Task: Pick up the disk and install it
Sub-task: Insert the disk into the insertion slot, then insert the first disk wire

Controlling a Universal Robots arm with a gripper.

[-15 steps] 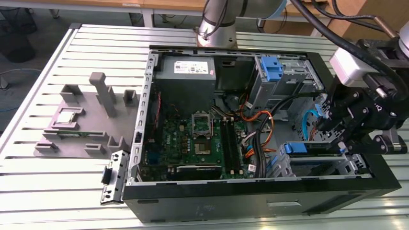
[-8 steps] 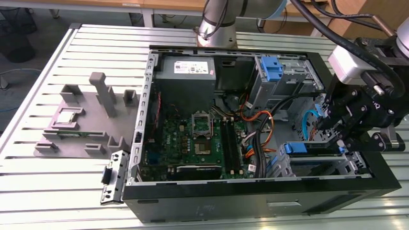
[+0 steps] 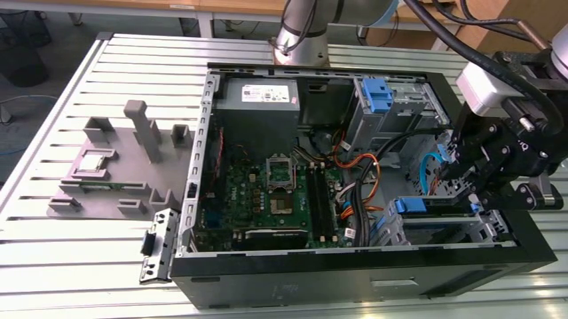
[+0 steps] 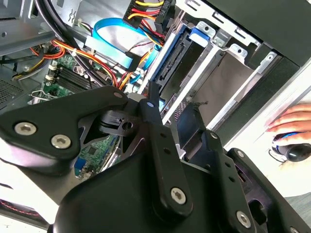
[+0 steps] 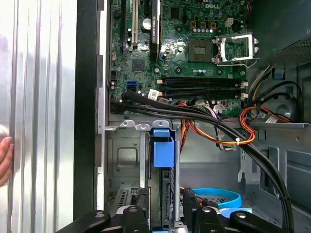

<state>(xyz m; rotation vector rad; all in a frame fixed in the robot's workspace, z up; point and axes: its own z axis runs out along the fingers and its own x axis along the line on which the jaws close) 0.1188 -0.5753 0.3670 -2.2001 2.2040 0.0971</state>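
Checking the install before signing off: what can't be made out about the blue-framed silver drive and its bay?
1. Blue-framed silver drive: labelled face hidden, edge-on between the walls of the grey metal bay, first wrist view.
2. How deep it sits: the case wall hides the bay's lower part in the exterior view.
3. Person's hand: cut off by the first wrist view's edge.

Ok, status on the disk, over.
Gripper close over the disk. Disk on edge in the drive bay, blue carrier tab showing. Black cables run past the bay; a hand beside the case.
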